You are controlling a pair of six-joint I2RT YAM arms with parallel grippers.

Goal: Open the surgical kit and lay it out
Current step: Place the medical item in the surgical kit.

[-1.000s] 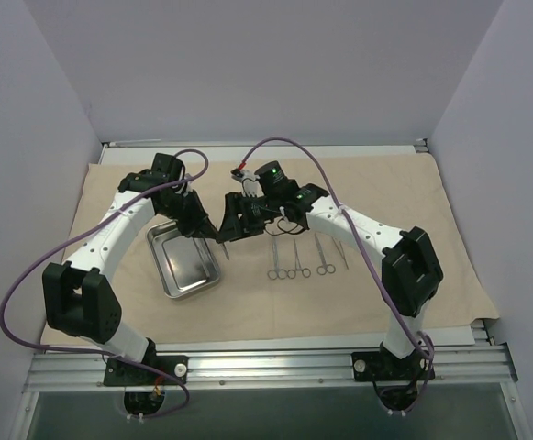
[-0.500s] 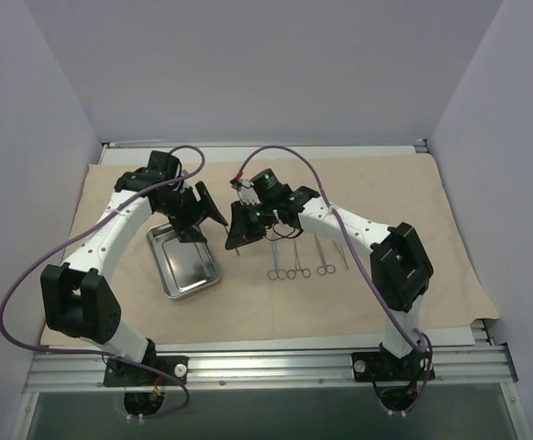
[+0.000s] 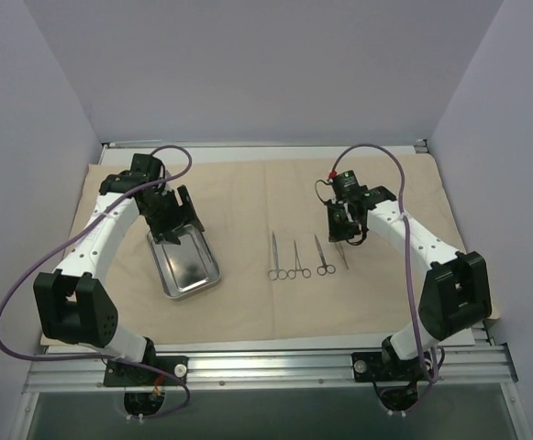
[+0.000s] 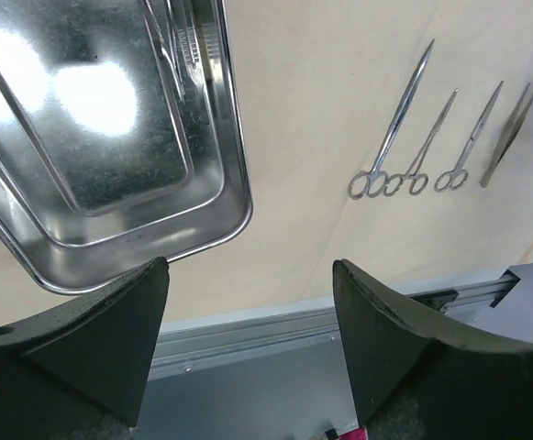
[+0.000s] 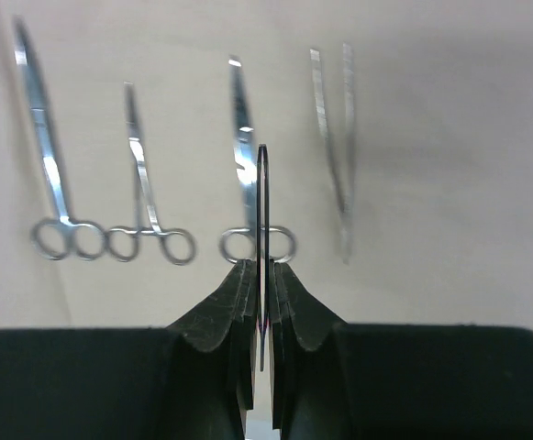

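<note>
The beige cloth (image 3: 248,183) lies spread flat on the table. The steel tray (image 3: 188,268) stands on its left part, and a slim instrument (image 4: 182,44) lies along the tray's wall. My left gripper (image 3: 180,220) hovers over the tray's far end, open and empty (image 4: 248,302). Three ring-handled instruments (image 3: 295,259) and a pair of tweezers (image 3: 343,255) lie in a row mid-cloth. My right gripper (image 3: 342,229) hangs above the row's right end. It is shut (image 5: 261,270) on a thin steel instrument (image 5: 262,197), seen edge-on and pointing away from the jaws.
The cloth's near edge meets the aluminium rail (image 3: 266,362) where both arm bases are bolted. Grey walls (image 3: 27,137) enclose the table on three sides. A purple cable (image 3: 376,151) loops above the right wrist.
The left gripper opened and drew back left over the tray. The right gripper shut on the thin instrument near the tray and carried it right, to above the row's right end.
</note>
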